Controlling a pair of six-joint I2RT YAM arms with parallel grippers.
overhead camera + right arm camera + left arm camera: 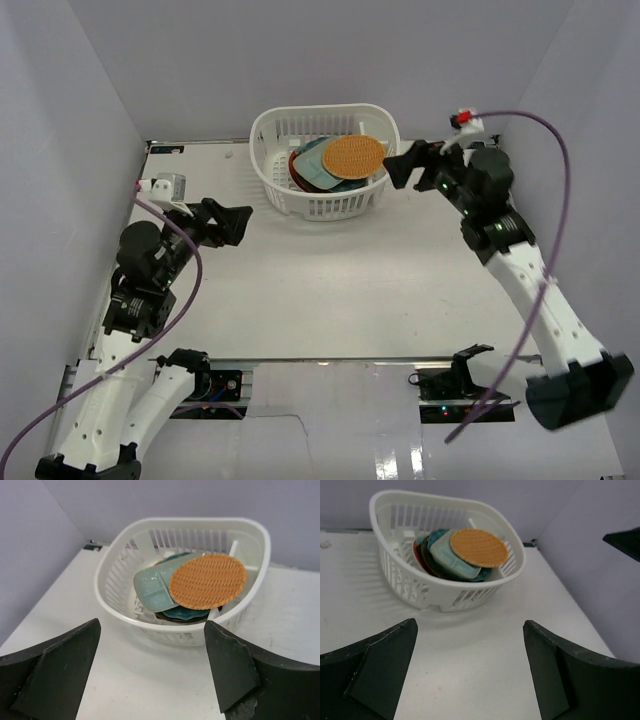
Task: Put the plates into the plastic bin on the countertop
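The white plastic bin stands at the back middle of the white countertop. Several plates are stacked inside it: the tan woven plate lies on top, over the pale mint rectangular plate, with teal and red rims showing below. The bin and the tan plate show in the left wrist view, and the bin and tan plate in the right wrist view. My left gripper is open and empty, left of the bin. My right gripper is open and empty, just right of the bin.
Pale grey walls enclose the countertop on the left, back and right. A metal edge strip runs along the near side. Purple cables trail from both arms.
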